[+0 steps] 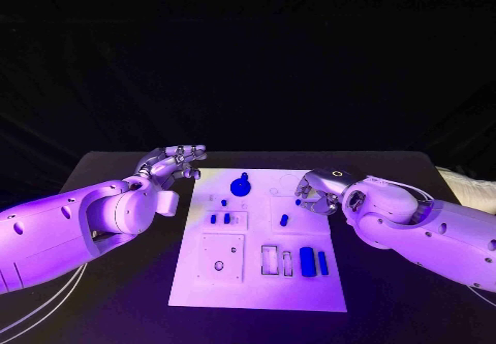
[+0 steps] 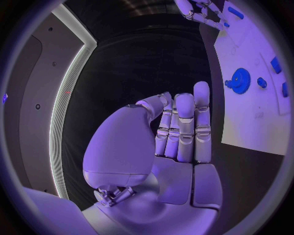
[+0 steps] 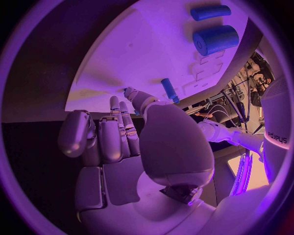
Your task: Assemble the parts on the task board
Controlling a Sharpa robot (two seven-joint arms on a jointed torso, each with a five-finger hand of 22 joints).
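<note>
The white task board (image 1: 259, 283) lies in the middle of the black table. A blue gear (image 1: 240, 188) (image 2: 239, 81) stands at its far end. Small blue pegs (image 1: 219, 219) and another peg (image 1: 283, 220) (image 3: 168, 89) sit mid-board. Two blue cylinders (image 1: 313, 261) (image 3: 214, 39) lie near the front right. My left hand (image 1: 175, 161) (image 2: 181, 132) hovers off the board's far left corner, fingers straight and holding nothing. My right hand (image 1: 315, 190) (image 3: 122, 132) hangs over the board's right edge, thumb brought to the fingertips, holding nothing.
Black table (image 1: 403, 179) surrounds the board on every side. The board (image 2: 251, 112) has round holes at its near left. My right hand (image 2: 202, 12) also appears beyond the board's far end in the left wrist view.
</note>
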